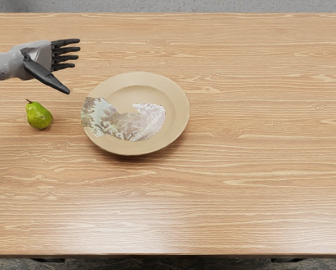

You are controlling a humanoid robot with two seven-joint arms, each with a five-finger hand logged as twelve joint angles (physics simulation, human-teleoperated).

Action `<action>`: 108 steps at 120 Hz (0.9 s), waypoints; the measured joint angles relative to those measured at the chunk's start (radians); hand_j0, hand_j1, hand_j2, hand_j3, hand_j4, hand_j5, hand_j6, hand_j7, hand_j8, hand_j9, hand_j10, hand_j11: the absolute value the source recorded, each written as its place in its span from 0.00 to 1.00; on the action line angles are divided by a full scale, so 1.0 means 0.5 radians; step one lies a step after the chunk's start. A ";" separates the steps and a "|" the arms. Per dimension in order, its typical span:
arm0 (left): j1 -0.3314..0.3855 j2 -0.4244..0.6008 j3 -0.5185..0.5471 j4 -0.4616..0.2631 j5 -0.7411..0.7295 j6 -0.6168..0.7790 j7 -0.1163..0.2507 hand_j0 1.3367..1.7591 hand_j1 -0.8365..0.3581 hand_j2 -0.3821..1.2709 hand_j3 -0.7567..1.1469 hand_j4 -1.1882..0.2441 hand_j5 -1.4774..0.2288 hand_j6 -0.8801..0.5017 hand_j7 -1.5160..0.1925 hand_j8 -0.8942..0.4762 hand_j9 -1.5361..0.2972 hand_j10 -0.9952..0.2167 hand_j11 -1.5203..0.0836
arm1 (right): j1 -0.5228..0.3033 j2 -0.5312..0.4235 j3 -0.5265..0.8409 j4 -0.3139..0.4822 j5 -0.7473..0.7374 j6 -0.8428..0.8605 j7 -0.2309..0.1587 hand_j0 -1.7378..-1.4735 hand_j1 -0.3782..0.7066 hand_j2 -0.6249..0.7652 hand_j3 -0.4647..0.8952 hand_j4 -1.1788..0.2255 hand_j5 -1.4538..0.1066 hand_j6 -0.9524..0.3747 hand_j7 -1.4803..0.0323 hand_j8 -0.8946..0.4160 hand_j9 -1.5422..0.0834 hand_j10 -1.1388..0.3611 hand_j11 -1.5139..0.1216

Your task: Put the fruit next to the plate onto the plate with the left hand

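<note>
A green pear [39, 115] with a short stem lies on the wooden table, just left of a round tan plate [168, 93] with a mottled patch in its bowl. My left hand [58, 62] hovers above and a little behind the pear, near the plate's left rim. Its dark fingers are spread and the thumb points down toward the table; it holds nothing. The pear and the plate are apart, with a small gap of table between them.
The wooden table [241, 185] fills the view, with its front edge near the bottom and its far edge along the top. A grey strip of floor shows beyond the far edge.
</note>
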 joint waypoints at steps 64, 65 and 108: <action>-0.408 0.022 0.159 0.000 0.703 0.000 0.072 0.76 0.99 0.23 0.40 0.83 0.87 0.64 0.89 0.65 0.84 0.82 0.95 | -0.006 0.000 -0.003 -0.005 -0.007 0.002 -0.007 0.30 0.05 0.45 0.34 0.82 0.91 0.70 0.96 0.66 0.93 0.74 0.91; -0.415 0.023 0.172 0.000 0.710 0.000 0.076 0.76 0.99 0.23 0.40 0.83 0.87 0.64 0.89 0.65 0.84 0.82 0.95 | -0.006 0.000 -0.003 -0.005 -0.007 0.002 -0.007 0.30 0.05 0.45 0.34 0.82 0.91 0.70 0.96 0.66 0.93 0.74 0.91; -0.606 0.006 0.591 -0.001 0.858 0.000 0.389 0.76 0.99 0.23 0.40 0.83 0.87 0.63 0.89 0.65 0.84 0.82 0.95 | -0.006 0.000 -0.003 -0.005 -0.007 0.002 -0.008 0.30 0.05 0.45 0.34 0.82 0.91 0.70 0.96 0.66 0.93 0.74 0.91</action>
